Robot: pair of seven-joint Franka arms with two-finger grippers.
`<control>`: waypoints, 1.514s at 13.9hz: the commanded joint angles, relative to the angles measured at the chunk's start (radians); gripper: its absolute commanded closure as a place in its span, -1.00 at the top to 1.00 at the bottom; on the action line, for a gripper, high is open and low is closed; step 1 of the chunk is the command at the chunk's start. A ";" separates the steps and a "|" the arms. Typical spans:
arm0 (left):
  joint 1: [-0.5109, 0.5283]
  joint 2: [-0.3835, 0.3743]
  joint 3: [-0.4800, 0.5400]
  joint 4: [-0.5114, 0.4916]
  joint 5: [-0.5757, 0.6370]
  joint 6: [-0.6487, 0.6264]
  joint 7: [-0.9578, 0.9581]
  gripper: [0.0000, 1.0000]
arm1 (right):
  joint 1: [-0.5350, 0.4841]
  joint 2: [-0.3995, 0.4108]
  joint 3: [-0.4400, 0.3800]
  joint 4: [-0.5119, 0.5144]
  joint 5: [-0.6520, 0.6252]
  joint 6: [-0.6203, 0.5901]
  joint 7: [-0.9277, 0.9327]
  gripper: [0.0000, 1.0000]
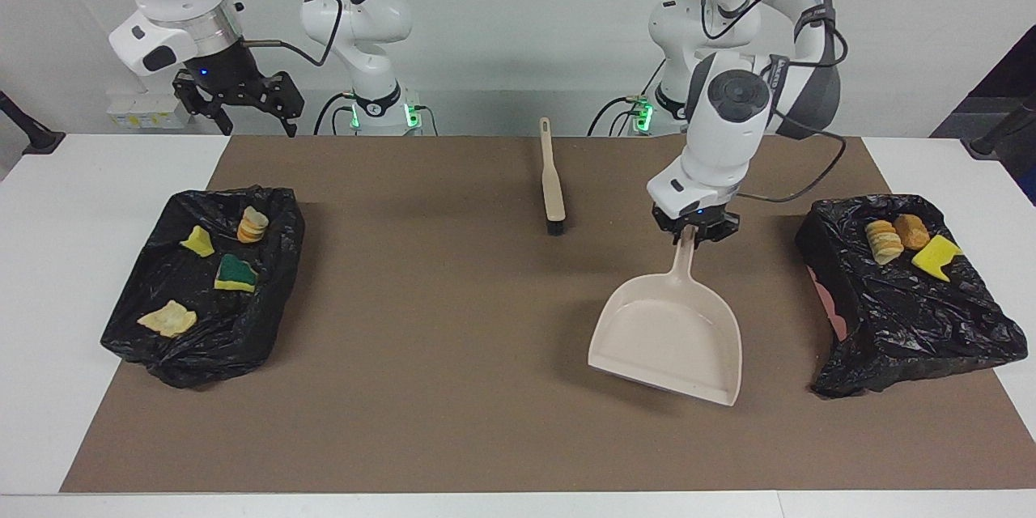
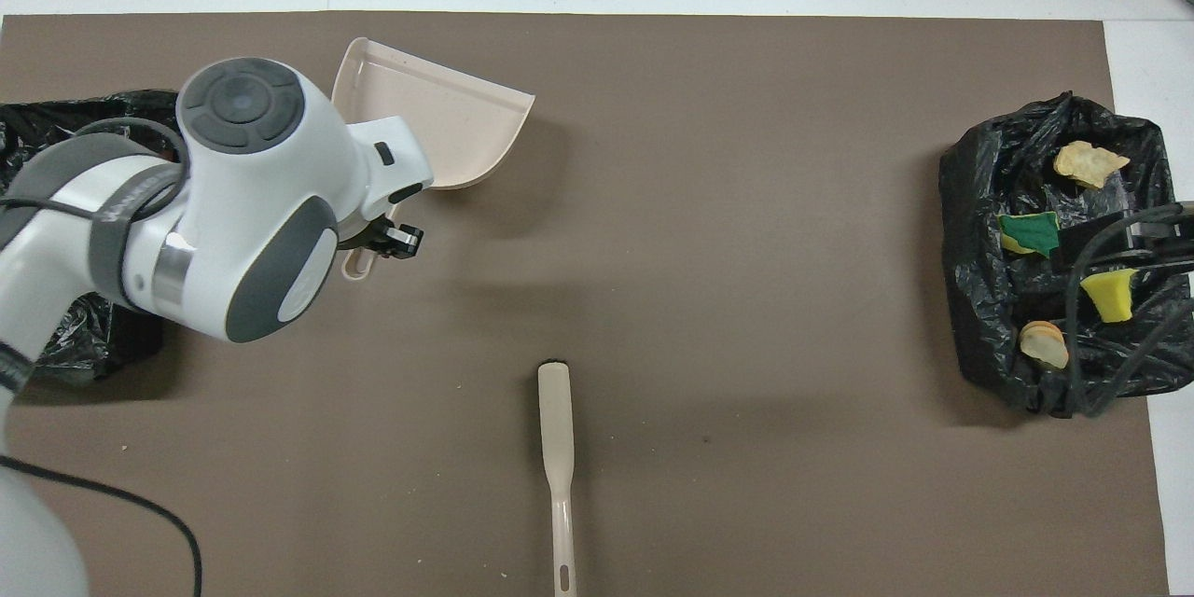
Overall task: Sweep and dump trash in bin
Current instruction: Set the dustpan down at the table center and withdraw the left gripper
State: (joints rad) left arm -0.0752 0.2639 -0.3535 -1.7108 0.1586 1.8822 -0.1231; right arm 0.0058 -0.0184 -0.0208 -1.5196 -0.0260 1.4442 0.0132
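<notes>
Facing view: left gripper [image 1: 694, 231] clamps dustpan [image 1: 672, 336] handle over brown mat [image 1: 453, 356]; right gripper [image 1: 235, 101] open, waits. Trash [image 1: 897, 238] sits in both black-bagged bins [image 1: 906, 299].

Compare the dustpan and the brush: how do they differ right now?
The left gripper is shut on the dustpan handle; the brush lies untouched on the mat. The dustpan is a wide scoop, the brush a slim stick with dark bristles. Both are beige.
</notes>
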 commanded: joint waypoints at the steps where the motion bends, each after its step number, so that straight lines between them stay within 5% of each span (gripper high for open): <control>1: -0.038 0.122 -0.033 0.103 -0.008 0.076 -0.201 -1.00 | -0.009 -0.003 0.007 -0.002 0.008 -0.008 0.018 1.00; 8: -0.058 0.185 -0.114 0.119 -0.010 0.153 -0.378 -1.00 | -0.009 -0.003 0.005 -0.002 0.008 -0.008 0.018 1.00; 17: -0.086 0.239 -0.113 0.143 0.009 0.166 -0.382 -1.00 | -0.009 -0.003 0.007 -0.002 0.008 -0.008 0.018 1.00; 18: -0.084 0.238 -0.113 0.143 0.009 0.166 -0.382 -0.91 | -0.009 -0.003 0.007 -0.002 0.008 -0.008 0.018 1.00; 20: -0.087 0.235 -0.113 0.138 0.009 0.152 -0.382 0.18 | -0.009 -0.003 0.005 -0.002 0.008 -0.008 0.018 1.00; 21: -0.092 0.229 -0.110 0.137 0.009 0.149 -0.382 0.48 | -0.010 -0.003 0.007 -0.002 0.008 -0.008 0.018 1.00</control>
State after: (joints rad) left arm -0.1496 0.4911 -0.4743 -1.5983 0.1590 2.0491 -0.4928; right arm 0.0058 -0.0183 -0.0207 -1.5196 -0.0260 1.4442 0.0132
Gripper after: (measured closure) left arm 0.604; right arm 0.000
